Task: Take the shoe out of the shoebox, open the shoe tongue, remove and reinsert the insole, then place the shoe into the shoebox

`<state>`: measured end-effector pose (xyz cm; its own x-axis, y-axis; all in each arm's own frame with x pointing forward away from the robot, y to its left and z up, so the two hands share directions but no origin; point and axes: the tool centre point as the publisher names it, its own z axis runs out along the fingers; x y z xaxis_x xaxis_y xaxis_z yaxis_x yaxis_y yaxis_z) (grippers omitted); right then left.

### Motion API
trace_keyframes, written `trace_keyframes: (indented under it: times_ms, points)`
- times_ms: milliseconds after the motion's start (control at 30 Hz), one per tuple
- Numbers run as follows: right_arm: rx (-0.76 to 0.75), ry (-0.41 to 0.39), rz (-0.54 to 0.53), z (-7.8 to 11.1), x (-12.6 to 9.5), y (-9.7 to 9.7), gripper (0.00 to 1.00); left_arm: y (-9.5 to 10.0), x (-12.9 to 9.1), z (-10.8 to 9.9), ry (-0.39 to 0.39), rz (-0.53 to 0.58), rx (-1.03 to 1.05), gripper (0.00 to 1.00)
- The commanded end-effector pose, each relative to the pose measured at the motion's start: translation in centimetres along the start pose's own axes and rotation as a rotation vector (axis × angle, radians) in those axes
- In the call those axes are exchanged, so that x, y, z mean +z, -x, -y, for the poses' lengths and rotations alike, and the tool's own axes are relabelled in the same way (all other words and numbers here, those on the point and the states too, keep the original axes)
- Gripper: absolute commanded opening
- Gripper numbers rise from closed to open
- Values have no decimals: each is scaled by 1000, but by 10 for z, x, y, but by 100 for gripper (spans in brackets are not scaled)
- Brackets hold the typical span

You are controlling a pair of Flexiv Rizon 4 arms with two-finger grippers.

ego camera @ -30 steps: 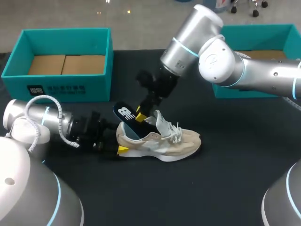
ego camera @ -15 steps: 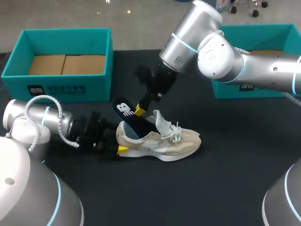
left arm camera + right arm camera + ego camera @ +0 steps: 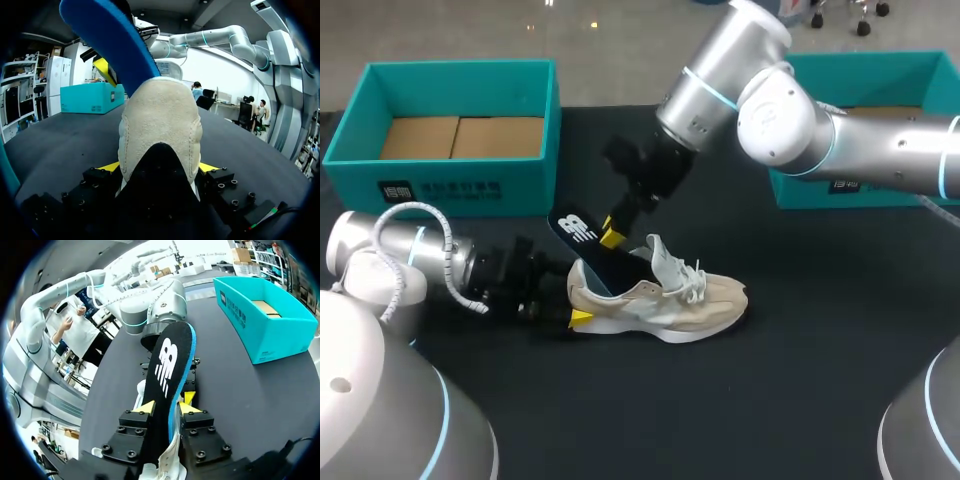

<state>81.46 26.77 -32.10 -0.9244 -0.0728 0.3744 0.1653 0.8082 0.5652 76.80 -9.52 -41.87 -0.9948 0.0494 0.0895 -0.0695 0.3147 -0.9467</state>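
The black table (image 3: 800,400) carries two teal shoeboxes. The left shoebox (image 3: 470,185) has white print on its front wall, too small to read, and the right shoebox (image 3: 880,70) sits behind the right arm. The beige shoe (image 3: 665,300) stands outside both, its heel clamped by the left gripper (image 3: 160,166). The right gripper (image 3: 166,405) pinches the dark, blue-edged insole (image 3: 582,238), which bears a white logo and rises tilted from the shoe's opening.

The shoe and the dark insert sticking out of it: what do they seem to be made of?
The shoe looks like matte beige suede: its heel shows a fuzzy nap in the left wrist view. The insole is probably foam with a dark smooth top: a thick blue edge shows.
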Motion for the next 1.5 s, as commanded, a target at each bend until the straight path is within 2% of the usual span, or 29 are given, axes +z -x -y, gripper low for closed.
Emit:
trace_keyframes:
  times_ms: [33,267,400,533,633,800,933,967,1067,1133,1500]
  points:
    - [12,3,5,8,-1,-1,30,0,1,0,1,1,0,0]
    - [41,-4,-7,19,5,0,30,0,1,0,1,1,0,0]
    - [52,-6,-13,22,7,-1,24,0,1,0,1,1,0,0]
    - [56,-1,-18,23,7,-3,23,0,1,0,1,1,0,0]
    - [63,17,-22,23,8,-5,16,0,1,0,1,1,0,0]
    - [65,33,-33,21,12,-8,20,0,1,0,1,1,0,0]
    - [67,42,-44,20,16,-8,19,0,1,0,1,1,0,0]
    - [67,43,-45,20,16,-8,17,0,1,0,1,1,0,0]
    - [68,46,-46,18,18,-7,0,0,1,0,1,1,0,0]
    - [71,46,-45,17,18,-6,0,0,1,0,1,1,0,0]
    - [97,81,12,-1,-7,-7,0,0,1,0,1,1,0,0]
